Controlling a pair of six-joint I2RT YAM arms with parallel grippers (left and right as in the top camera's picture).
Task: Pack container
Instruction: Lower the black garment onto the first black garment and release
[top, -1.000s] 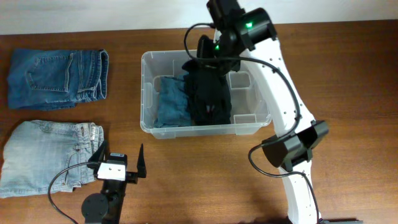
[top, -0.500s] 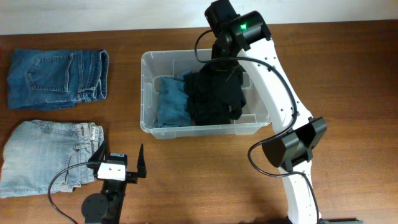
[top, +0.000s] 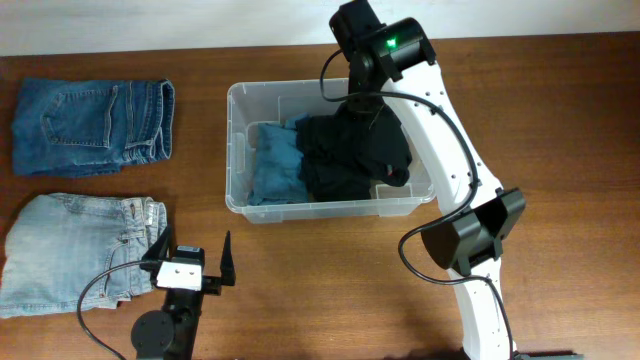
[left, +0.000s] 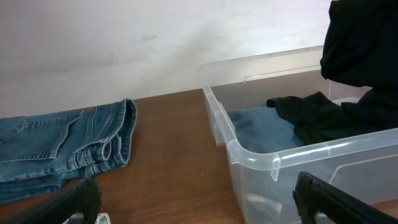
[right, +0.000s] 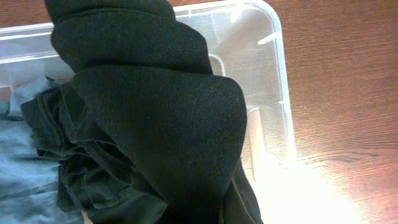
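Holds right gripper (top: 350, 95) clenched on black garment (top: 345, 155), above the far rim of the container (top: 232, 150) at centre of the overhead frame. Lays most of the cloth inside, partly over a blue garment (top: 272, 165) in the left half. Could spill cloth over the rim if released too high, or drag it back out if lifted before letting go. Leaves left gripper (top: 195, 260) spread wide at lower left, beside light jeans (top: 80, 250).

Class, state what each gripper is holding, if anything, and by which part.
The right gripper holds the black garment by its raised top fold; left gripper holds nothing.
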